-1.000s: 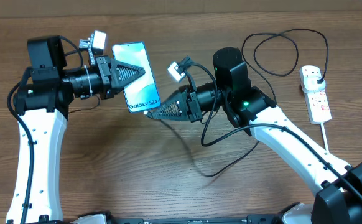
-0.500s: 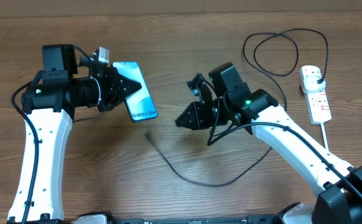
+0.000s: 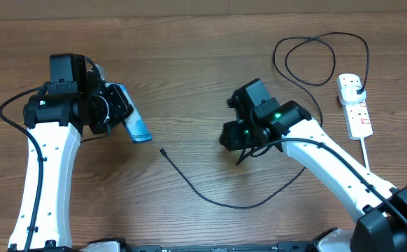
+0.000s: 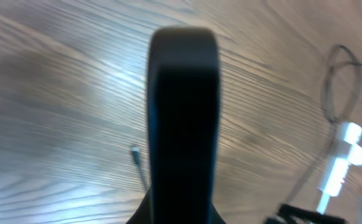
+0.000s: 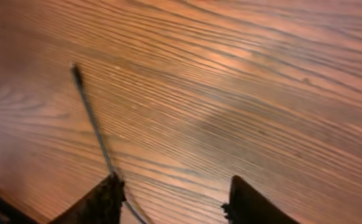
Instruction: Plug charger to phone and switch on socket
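The left gripper [image 3: 117, 112] is clamped on the phone [image 3: 136, 128], tilted edge-up, likely to present its port. The right gripper [image 5: 173, 186] has its jaws apart, and the charger [image 3: 163, 150] tip lies loose mid-table.

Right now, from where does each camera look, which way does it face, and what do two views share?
Overhead: fixed above the brown wooden table, facing straight down; both white arms show, the left gripper holding the slim teal-screen phone.
Left wrist: looks past the held phone across the table toward the white power strip; no fingers clearly show.
Right wrist: low, angled down at the wood; the right gripper shows, fingers apart.
Shared: all three see the tip of the thin black cable.
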